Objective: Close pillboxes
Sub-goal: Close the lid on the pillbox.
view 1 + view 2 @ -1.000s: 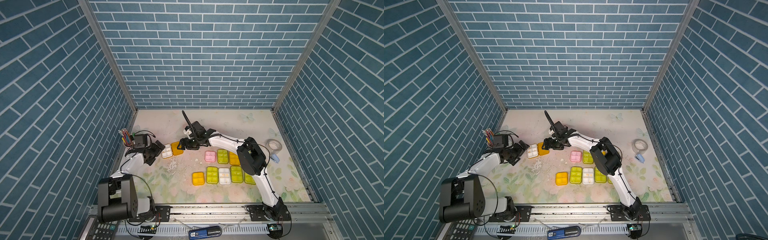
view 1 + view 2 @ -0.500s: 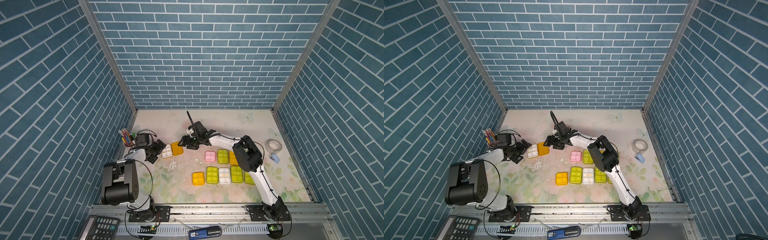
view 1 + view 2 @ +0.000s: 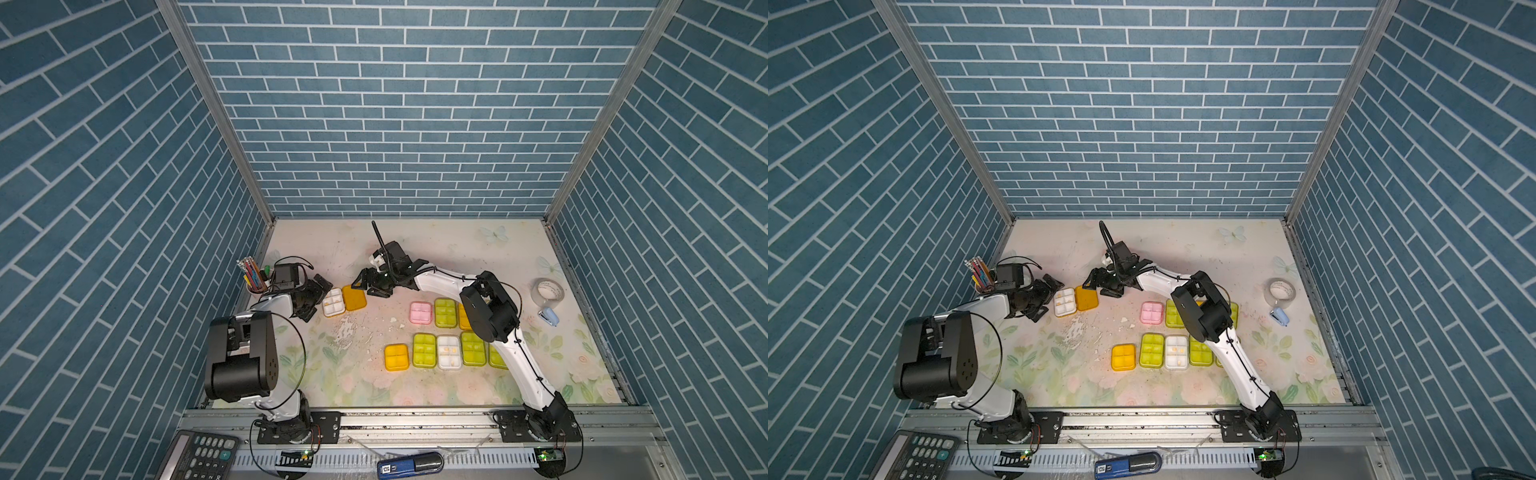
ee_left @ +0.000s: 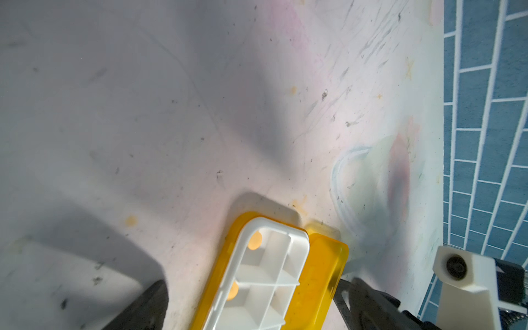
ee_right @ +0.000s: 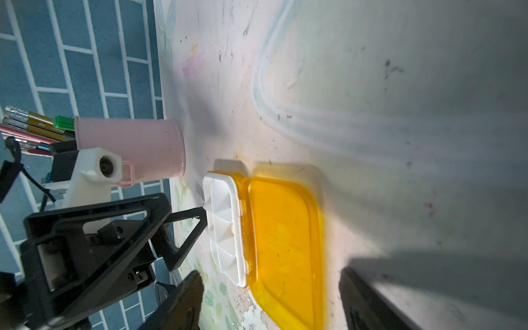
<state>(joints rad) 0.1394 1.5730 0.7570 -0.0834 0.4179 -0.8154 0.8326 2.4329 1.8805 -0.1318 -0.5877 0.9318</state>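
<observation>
Pincers, two, both wide, neither holding; right gripper [image 3: 371, 289] low, jaws apart, facing free edge of orange lid [image 5: 283, 240], prob. to flip it over; left gripper [image 3: 319, 301] straddles white tray [image 5: 224, 225], one fingertip at tray's side, seemingly touching; we judge it a brace vs. sliding; open pillbox [image 3: 336, 301] flat on table nr pencil cup [image 3: 255, 286]; other pillboxes [image 3: 449, 352] well apart, appear shut.

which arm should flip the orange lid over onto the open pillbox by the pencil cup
Right. The right tool, open, sits at the free edge of the orange lid, probably ready to sweep it over. The left tool is on the white tray side, better for bracing.
</observation>
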